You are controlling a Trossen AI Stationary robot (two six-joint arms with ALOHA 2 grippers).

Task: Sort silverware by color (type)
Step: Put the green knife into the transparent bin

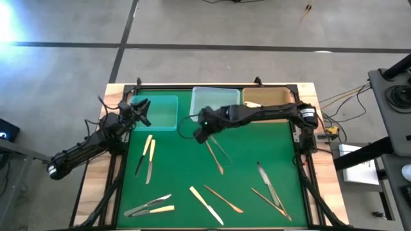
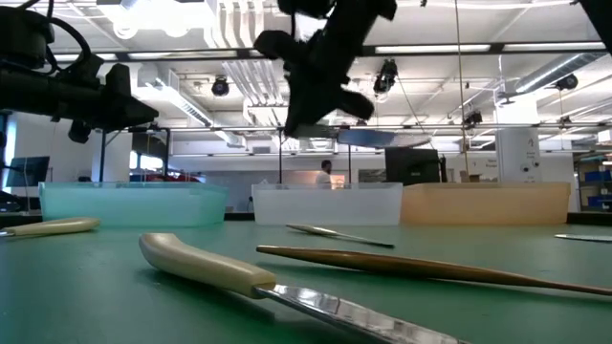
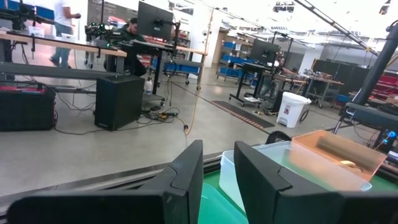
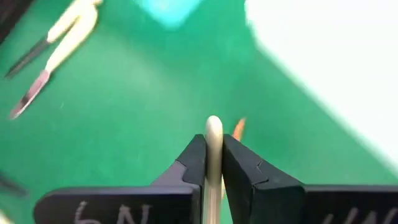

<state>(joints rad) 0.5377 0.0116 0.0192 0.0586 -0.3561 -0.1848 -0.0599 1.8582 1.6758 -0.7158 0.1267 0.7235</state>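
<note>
My right gripper [image 1: 203, 133] hangs above the green mat, near the clear tray [image 1: 215, 102], and is shut on a silver knife [image 4: 213, 134]. The knife's grey blade [image 2: 373, 137] shows in the low view. My left gripper [image 1: 138, 110] is open and empty above the teal tray [image 1: 160, 114]. Several pieces of silverware lie flat on the mat. These are a cream pair [image 1: 148, 157], a bronze and a silver piece [image 1: 217, 153], a cream knife [image 1: 205, 205], a bronze piece [image 1: 223, 199] and silver pieces [image 1: 266, 178]. My right gripper pinches the knife's silver handle [image 4: 213, 127] between its two fingers, with the rounded handle end sticking out past the fingertips. The handle lies along the fingers. The knife is lifted clear of the mat.
An amber tray [image 1: 270, 99] at the far right holds a cream piece [image 1: 252, 104]. The three trays stand in a row along the far edge. More pieces lie at the near left [image 1: 151, 205] and near right [image 1: 270, 202]. A bronze piece lies on the mat's middle.
</note>
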